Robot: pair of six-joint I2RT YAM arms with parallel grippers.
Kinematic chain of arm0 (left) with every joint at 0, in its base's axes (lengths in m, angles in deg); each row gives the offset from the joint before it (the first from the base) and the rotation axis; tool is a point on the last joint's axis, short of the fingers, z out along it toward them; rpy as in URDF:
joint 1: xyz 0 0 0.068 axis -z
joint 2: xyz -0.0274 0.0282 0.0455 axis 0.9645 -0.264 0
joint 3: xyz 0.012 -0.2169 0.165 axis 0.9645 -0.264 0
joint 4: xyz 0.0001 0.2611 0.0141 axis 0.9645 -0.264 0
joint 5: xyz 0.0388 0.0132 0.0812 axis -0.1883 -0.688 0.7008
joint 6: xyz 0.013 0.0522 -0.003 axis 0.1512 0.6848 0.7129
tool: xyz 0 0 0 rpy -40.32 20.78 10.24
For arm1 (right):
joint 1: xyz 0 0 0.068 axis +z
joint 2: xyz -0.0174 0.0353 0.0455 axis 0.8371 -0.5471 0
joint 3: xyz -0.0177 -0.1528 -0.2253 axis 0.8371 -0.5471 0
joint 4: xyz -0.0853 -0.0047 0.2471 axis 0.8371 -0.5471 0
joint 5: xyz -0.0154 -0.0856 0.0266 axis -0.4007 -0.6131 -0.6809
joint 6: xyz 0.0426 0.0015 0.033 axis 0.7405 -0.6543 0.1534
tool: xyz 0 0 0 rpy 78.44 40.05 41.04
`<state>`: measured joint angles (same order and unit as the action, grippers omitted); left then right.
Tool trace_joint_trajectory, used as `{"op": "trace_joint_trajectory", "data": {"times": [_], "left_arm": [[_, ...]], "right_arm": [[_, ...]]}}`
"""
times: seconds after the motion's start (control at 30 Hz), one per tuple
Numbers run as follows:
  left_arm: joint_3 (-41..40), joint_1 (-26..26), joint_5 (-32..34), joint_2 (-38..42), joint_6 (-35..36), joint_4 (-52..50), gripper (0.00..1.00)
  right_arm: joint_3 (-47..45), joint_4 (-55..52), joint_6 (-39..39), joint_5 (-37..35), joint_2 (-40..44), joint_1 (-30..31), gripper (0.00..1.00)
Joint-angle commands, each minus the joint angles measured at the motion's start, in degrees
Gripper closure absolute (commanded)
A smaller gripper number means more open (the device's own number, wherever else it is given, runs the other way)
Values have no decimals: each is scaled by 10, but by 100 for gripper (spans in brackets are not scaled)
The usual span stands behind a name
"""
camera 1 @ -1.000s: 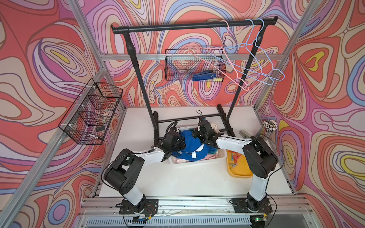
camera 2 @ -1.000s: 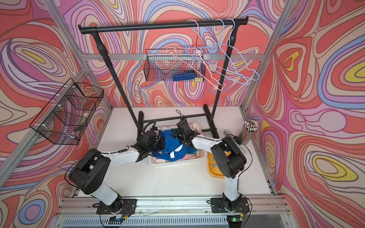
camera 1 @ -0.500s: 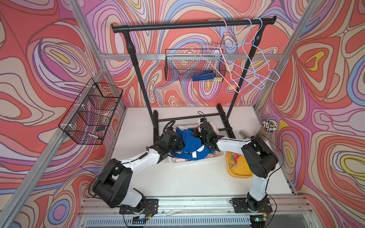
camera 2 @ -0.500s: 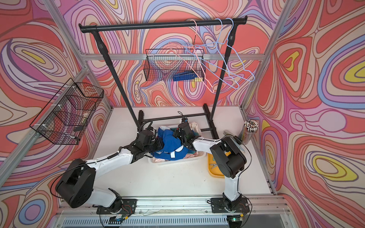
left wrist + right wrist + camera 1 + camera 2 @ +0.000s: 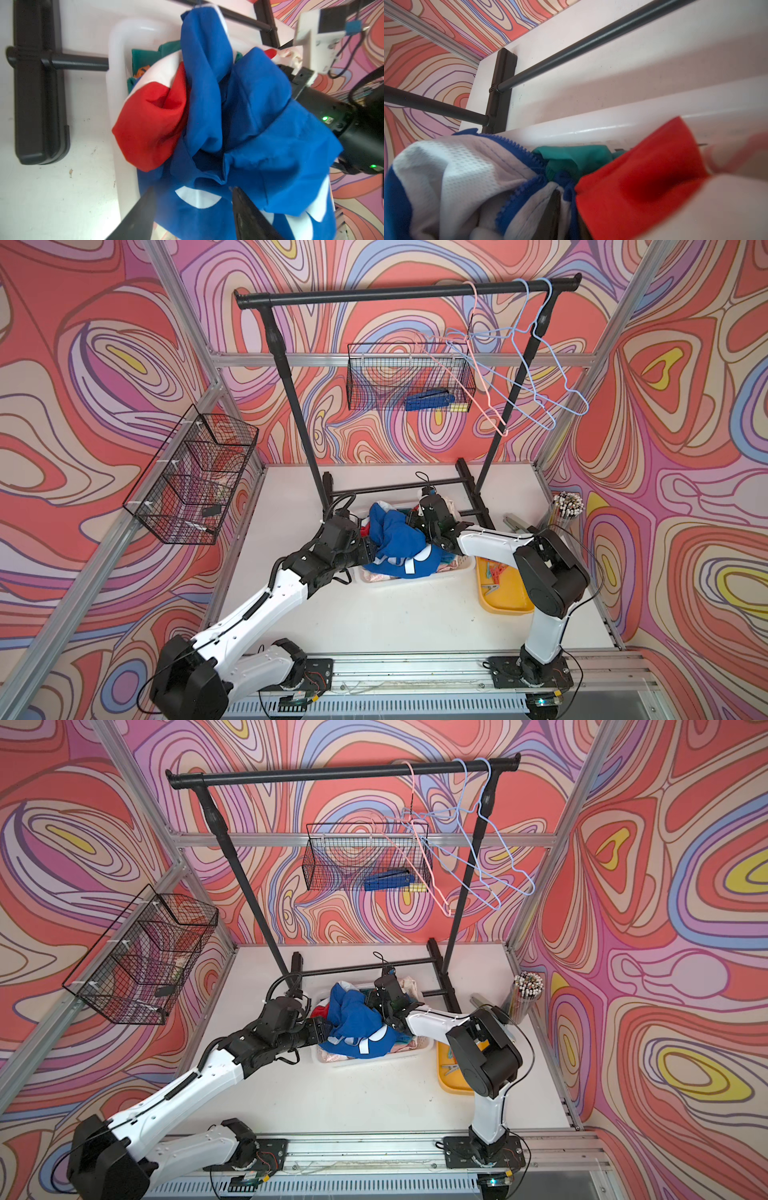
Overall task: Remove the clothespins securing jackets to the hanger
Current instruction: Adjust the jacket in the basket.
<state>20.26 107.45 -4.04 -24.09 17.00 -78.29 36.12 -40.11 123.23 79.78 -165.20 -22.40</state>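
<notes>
Your left hand is held above the left end of the white tub with its fingers apart, and blue cloth lies between and past them. That cloth is the blue jacket, crumpled on top of the heap with its red and white panels showing. The teal jacket lies beneath it, and in a top view pink fabric shows at the tub's near rim. Your right hand presses into the heap from the right. Its fingers are buried in cloth, nearly together. Just beside the tub on the bench, the yellow tray holds loose clothespins. Above, the hangers hang bare at the right end of the rack.
</notes>
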Motion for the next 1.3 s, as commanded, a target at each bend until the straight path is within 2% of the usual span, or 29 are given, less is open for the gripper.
{"op": "trace_joint_trajectory", "data": {"times": [0.0, 0.07, 0.27, 0.4, 0.53, 0.73, 1.0, 1.13, 1.27], "left_arm": [[44, 1, 20, 6, 30, -38, 38], [70, 0, 2, -8, 38, -41, 36], [116, 1, -24, -52, 49, -21, 36], [141, 0, -59, -98, 55, -8, 41], [140, 3, -92, -139, 56, 13, 48], [125, 13, -100, -182, 61, 28, 49], [109, 33, -88, -220, 78, 24, 49], [89, 35, -89, -226, 68, 42, 50], [85, 39, -87, -238, 67, 45, 50]], "right_arm": [[-3, -169, -22, -20, -2, 5, 75], [6, -184, -33, -26, 17, 5, 68], [37, -218, -60, -44, 74, 5, 59], [67, -237, -76, -42, 85, 5, 54], [92, -255, -89, -41, 96, 5, 48], [112, -284, -102, -57, 141, 2, 39], [121, -325, -111, -64, 125, -72, 43], [99, -314, -108, -77, 105, -81, 44], [83, -301, -101, -60, 73, -81, 50]]}}
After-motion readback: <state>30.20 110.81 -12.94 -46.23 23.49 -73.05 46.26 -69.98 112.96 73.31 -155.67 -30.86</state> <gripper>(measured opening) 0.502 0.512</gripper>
